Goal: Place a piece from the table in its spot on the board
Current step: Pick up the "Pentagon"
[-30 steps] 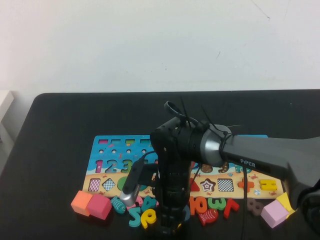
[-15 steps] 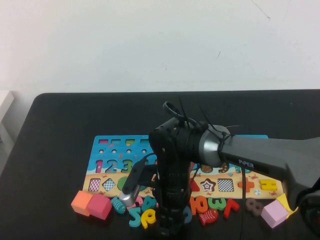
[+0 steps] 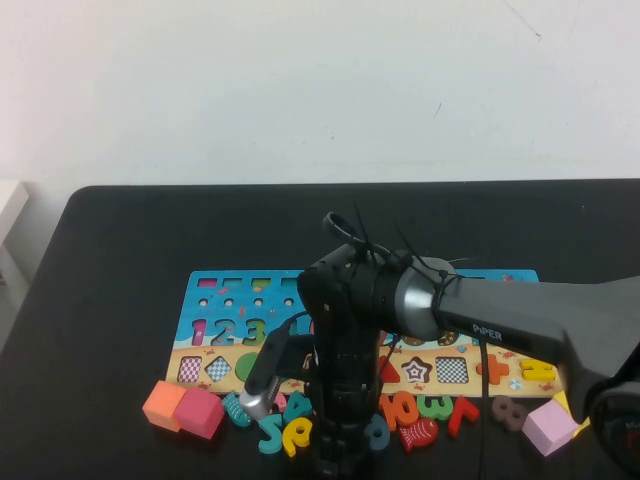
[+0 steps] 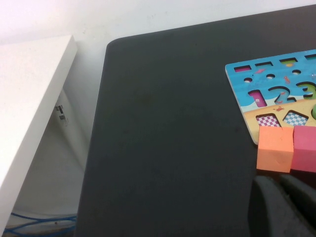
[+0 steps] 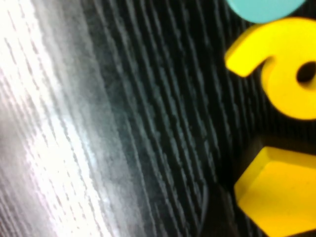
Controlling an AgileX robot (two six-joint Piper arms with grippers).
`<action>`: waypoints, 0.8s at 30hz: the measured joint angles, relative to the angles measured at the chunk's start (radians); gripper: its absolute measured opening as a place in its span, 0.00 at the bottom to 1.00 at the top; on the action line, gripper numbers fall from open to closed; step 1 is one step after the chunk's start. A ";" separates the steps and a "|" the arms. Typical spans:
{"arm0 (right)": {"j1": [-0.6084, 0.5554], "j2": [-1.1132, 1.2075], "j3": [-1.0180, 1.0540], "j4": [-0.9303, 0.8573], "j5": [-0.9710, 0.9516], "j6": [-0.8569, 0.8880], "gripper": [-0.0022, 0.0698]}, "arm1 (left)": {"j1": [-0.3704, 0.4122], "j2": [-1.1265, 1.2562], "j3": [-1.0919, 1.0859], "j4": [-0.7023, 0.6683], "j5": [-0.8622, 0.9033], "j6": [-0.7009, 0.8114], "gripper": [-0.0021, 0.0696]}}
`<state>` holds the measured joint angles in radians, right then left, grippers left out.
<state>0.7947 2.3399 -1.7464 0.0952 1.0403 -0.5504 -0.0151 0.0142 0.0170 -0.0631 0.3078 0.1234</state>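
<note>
The black desk carries the long board, blue on top with a sandy strip of shape slots below, and a row of loose numbers and blocks lies along its near edge. The right arm reaches down over that row, its right pincer low at the desk's near edge; the right wrist view shows the yellow piece flat on the desk close beneath it, just beside a yellow curved number, and that pincer is open. The step looks like the descent to grasp; next it must close on the piece alone, then lift toward the slots. Room is tight among the numbers. The left pincer hangs near an orange block, shut on nothing.
</note>
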 joint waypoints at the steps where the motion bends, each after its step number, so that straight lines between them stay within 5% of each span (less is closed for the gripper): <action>1: 0.000 -0.002 0.002 0.000 0.000 0.000 0.66 | 0.000 0.000 0.000 0.000 0.000 0.000 0.03; 24: 0.035 -0.049 0.009 -0.052 -0.100 0.082 0.66 | 0.000 0.000 0.000 0.000 0.000 -0.002 0.03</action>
<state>0.8295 2.2906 -1.7378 0.0435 0.9404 -0.4686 -0.0151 0.0142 0.0170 -0.0631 0.3078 0.1214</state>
